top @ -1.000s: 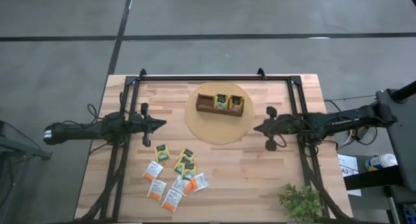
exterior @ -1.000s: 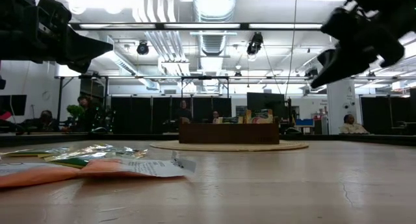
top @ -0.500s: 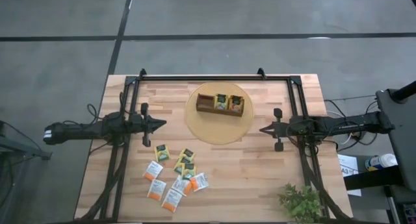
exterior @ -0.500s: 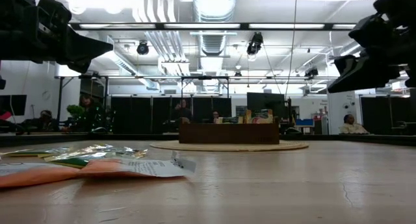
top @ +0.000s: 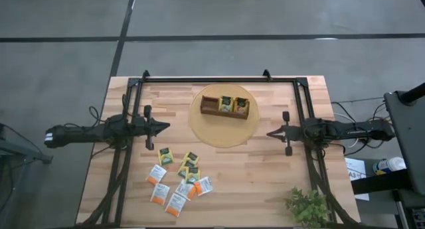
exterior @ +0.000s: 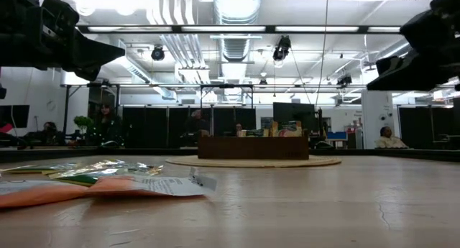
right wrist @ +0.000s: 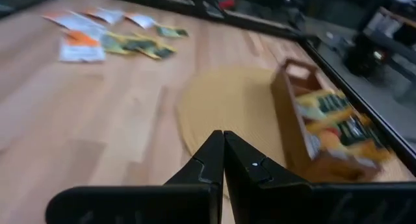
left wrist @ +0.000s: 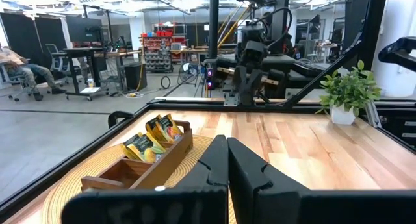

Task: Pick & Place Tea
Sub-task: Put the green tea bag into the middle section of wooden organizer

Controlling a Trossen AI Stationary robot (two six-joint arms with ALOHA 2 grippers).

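From where I stand, the wooden table (top: 265, 182) carries a round woven mat (top: 223, 133) at its far middle, and on it sits the brown wooden tray (top: 225, 106), two compartments holding yellow-green packets. Both arms hover above the table edges: the left gripper (top: 166, 126) and the right gripper (top: 269, 133) each point inward, fingers pressed together, holding nothing. The loose tea packets (top: 178, 179) lie scattered flat near the front, left of centre. A small potted plant (top: 307, 206) stands at the front right corner.

White-and-orange and yellow-green tea packets (top: 178, 178), brown tray (top: 226, 106), tan round mat (top: 223, 131), pale wood table (top: 259, 182).
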